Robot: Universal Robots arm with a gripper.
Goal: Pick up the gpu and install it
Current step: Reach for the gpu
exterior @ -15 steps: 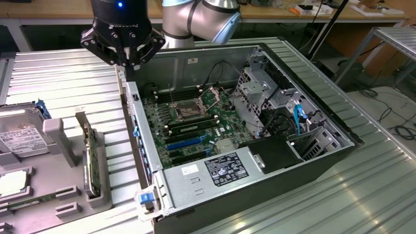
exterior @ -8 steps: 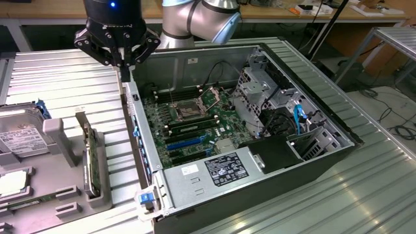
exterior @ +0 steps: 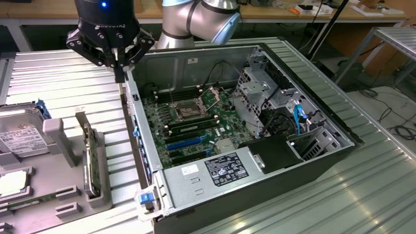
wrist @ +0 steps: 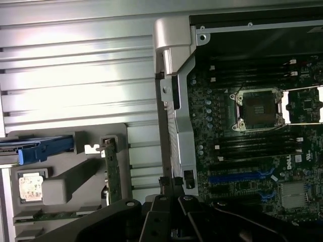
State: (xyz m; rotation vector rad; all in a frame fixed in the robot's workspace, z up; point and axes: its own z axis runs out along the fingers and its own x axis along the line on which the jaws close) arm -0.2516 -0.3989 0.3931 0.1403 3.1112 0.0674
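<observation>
Gripper (exterior: 121, 78): its black linkage is what sits closest to the wrist camera; in the exterior view it hangs pointing straight down from the arm (exterior: 198, 19).
Fingers (exterior: 118, 66): pressed together tip to tip, with nothing between them.
Fingertip position: just over the top edge of the case wall (exterior: 133, 117) that faces the tray, near the case's far corner; I cannot tell whether they touch the edge.
Case (exterior: 312, 161): a black tower lying on its side with the panel off, interior facing up.
Motherboard (exterior: 195, 124): flat on the case floor, with the open CPU socket (wrist: 257, 108) near its middle and blue slots (exterior: 185, 144) nearer the power supply.
Power supply (exterior: 221, 168): a silver box with a black label, at the near end of the case.
Blue cable (exterior: 299, 117): runs down among the drive bays on the exterior view's right.
Tray (exterior: 65, 146): a gray moulded holder just beside the case, on the exterior view's left.
gpu (exterior: 91, 161): stands on edge in a slot of the tray, green board upright, its metal bracket at the far end; well apart from the fingertips and untouched.
Hard drive (exterior: 19, 136): silver with a white label, in the tray beyond the gpu, with a blue tab (exterior: 42, 109) at its end.
Table (exterior: 65, 73): ribbed metal surface under the tray and case.
</observation>
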